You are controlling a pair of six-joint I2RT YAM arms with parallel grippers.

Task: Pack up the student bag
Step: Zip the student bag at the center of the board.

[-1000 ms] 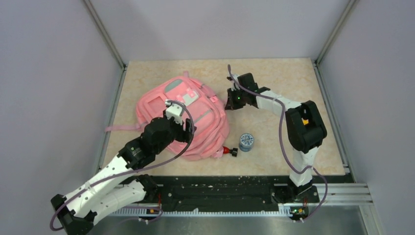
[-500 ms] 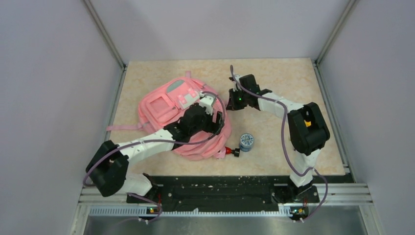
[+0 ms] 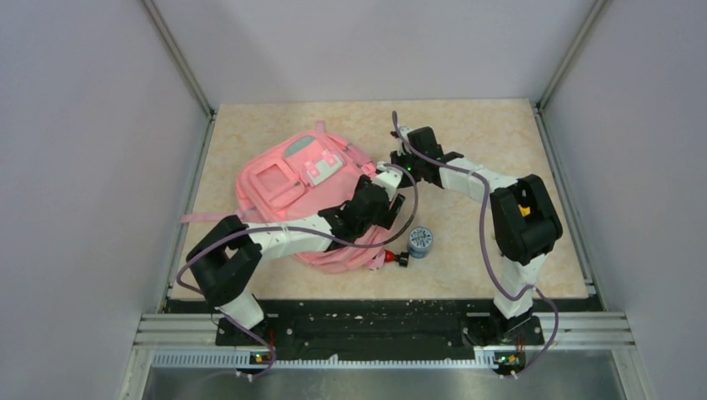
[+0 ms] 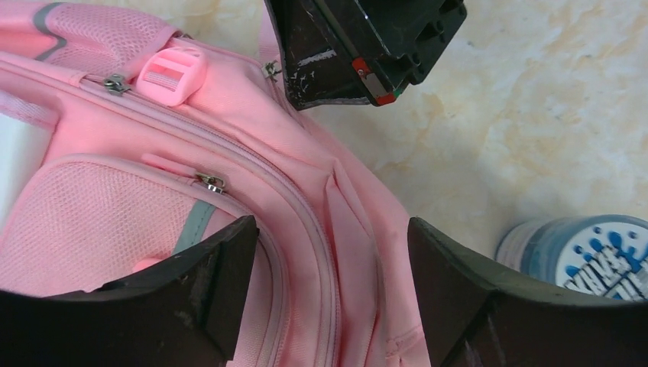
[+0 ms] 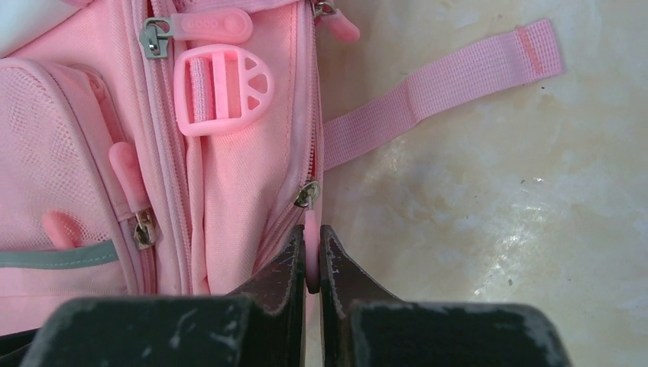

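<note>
Pink student bag point(image 3: 275, 179), grey-white trim; pink zip pull point(image 5: 312, 256). Blue round tin point(image 3: 419, 242), white print. Beige marbled table point(image 3: 483, 133).

White block lettering printed on the lid of the small round blue tin point(image 4: 588, 256): cut off by the frame edge, only broken strokes showing, not readable as a word. Seen from overhead, just a pale blur on that lid. Raised letters moulded into the flat pink rubber zipper pull point(image 5: 214, 27) of the large soft pink fabric backpack point(image 5: 229, 168): seemingly "GOOD", faint. Nothing else legible.
</note>
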